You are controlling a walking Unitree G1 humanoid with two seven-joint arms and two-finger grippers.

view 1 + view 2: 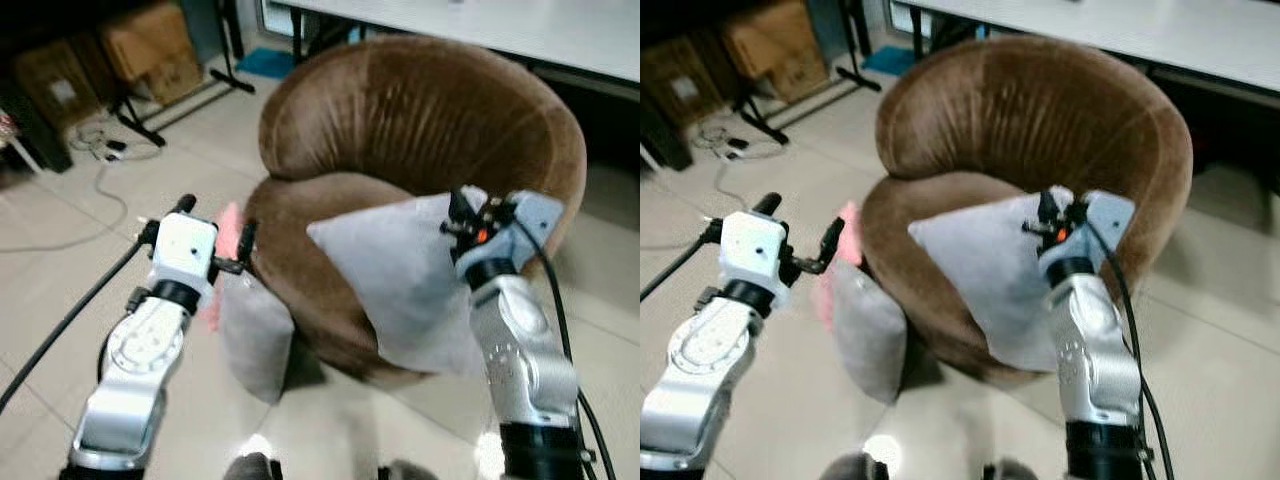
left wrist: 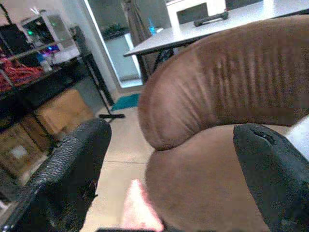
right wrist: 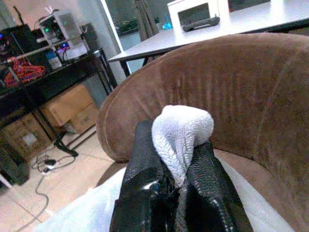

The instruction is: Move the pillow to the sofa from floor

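The right gripper [image 3: 176,181], pinched tight on a corner of the grey pillow [image 1: 400,280], has it hanging in the air in front of the brown sofa [image 1: 420,110], so setting it on the seat and releasing are still left, while the left gripper [image 1: 212,235] hangs spread and empty nearby.

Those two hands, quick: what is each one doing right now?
Left hand: open, holding nothing, beside the brown sofa.
Right hand: closed on a corner of the white pillow.
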